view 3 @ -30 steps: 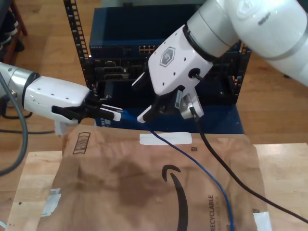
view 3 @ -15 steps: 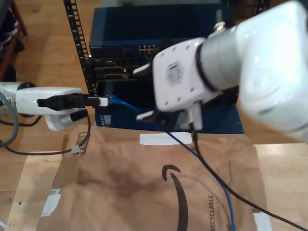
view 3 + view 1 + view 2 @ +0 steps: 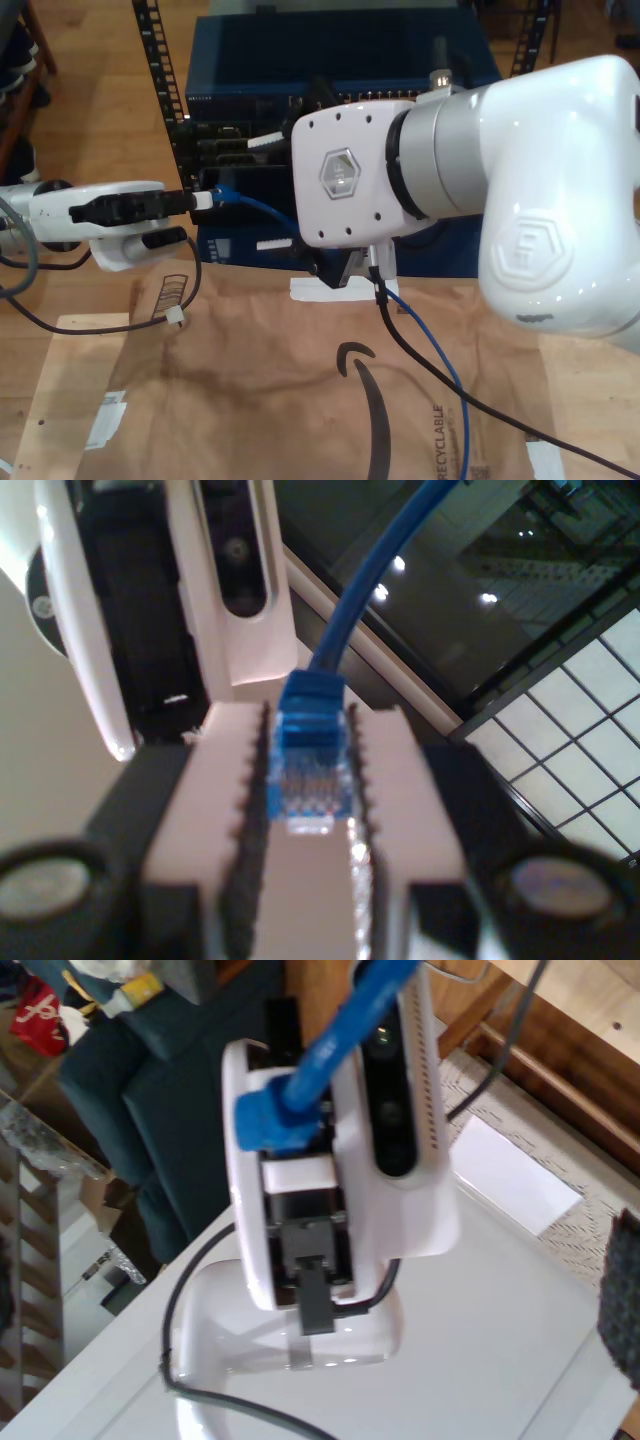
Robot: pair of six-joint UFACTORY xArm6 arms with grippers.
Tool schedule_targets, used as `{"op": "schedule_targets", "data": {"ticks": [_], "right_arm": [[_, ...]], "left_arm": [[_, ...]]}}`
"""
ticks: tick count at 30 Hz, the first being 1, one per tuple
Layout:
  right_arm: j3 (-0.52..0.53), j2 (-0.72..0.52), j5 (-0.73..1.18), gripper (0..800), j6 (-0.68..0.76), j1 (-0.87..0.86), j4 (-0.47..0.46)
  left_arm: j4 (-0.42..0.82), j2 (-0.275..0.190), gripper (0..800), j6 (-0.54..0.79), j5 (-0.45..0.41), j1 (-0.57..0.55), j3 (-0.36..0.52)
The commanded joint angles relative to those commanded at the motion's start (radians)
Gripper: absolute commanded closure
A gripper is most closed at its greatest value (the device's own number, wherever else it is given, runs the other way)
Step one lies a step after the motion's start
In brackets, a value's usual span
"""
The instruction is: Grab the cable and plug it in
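The cable's blue-booted clear plug sits clamped between the ribbed pads of my first gripper, which is shut on it. In the exterior view that gripper reaches in level from the exterior view's left, plug pointing back into the gripper. The blue cable arcs behind my second arm and trails down over the paper bag. My second gripper faces the first one with white fingertips spread above and below the cable, open and empty. The second wrist view looks onto the first gripper and the held plug.
A blue equipment rack with rows of ports stands behind the arms. A brown paper bag covers the wooden table. A thick black cable runs from my second arm across the bag.
My first gripper drew back toward the exterior view's left and rose slightly with the plug. My second arm swung round, its wrist now hiding much of the rack front.
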Motion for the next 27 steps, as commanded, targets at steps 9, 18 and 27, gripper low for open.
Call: {"op": "schedule_targets", "data": {"ticks": [9,18,27], "right_arm": [[0.017,0.006,-0.052,32,-0.031,0.035,-0.002],[0.021,0.008,-0.052,47,-0.035,0.040,-0.002],[0.029,0.008,-0.066,178,-0.034,0.038,0.002]], "left_arm": [[0.000,-0.008,795,0.000,0.040,-0.005,0.003],[0.003,-0.029,792,0.000,0.048,-0.057,0.014],[0.003,-0.035,792,0.000,0.049,-0.055,0.009]]}}
